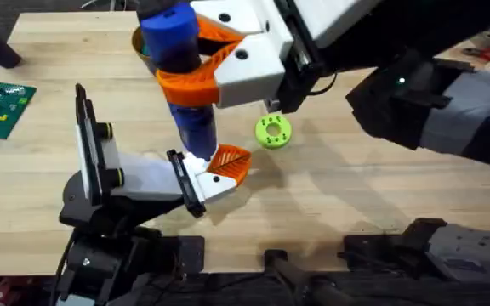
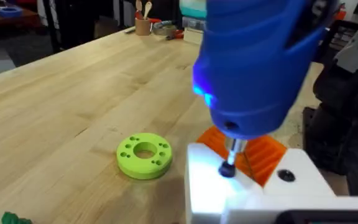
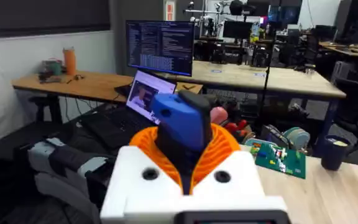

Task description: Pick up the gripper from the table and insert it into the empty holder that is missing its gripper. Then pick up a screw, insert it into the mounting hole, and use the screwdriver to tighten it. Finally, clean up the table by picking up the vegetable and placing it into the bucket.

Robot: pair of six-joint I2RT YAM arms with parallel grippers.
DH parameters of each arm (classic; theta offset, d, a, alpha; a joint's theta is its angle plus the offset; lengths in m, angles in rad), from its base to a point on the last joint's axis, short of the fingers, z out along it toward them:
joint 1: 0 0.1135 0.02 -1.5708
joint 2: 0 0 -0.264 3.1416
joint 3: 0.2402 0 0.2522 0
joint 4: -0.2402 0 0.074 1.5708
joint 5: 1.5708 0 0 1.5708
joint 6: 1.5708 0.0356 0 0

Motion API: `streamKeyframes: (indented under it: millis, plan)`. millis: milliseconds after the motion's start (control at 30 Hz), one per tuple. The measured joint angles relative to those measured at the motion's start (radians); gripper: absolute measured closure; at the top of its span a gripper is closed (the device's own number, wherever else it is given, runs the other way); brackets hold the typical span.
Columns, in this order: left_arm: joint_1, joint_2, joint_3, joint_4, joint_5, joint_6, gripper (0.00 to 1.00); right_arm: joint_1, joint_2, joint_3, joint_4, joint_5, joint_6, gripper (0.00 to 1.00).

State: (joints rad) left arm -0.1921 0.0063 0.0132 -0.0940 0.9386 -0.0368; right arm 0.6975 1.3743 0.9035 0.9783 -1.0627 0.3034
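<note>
Jaws of the right gripper point(image 1: 196, 61) clamp the screwdriver point(image 1: 181, 72) upright, its tip on the white gripper piece point(image 2: 241, 193) near the table's point(image 1: 347, 187) front; whether the left arm's jaws are open, I cannot tell; a lime-green disc point(image 1: 273, 130) lies just beside.

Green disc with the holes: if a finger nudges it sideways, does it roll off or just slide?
Probably slides: the green disc lies flat on the table, not on edge. It looks like rigid printed plastic, so likely stiff and light. The smooth wood may let it skate rather than stop quickly.
</note>
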Motion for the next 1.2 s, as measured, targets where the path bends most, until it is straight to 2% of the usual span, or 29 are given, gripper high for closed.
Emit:
streamKeyframes:
  millis: [1200]
  plan:
    - [0.000,0.000,0.000,0.000,0.000,0.000,0.988,0.000,0.000,0.000,-0.043,0.000,-0.016,0.952]
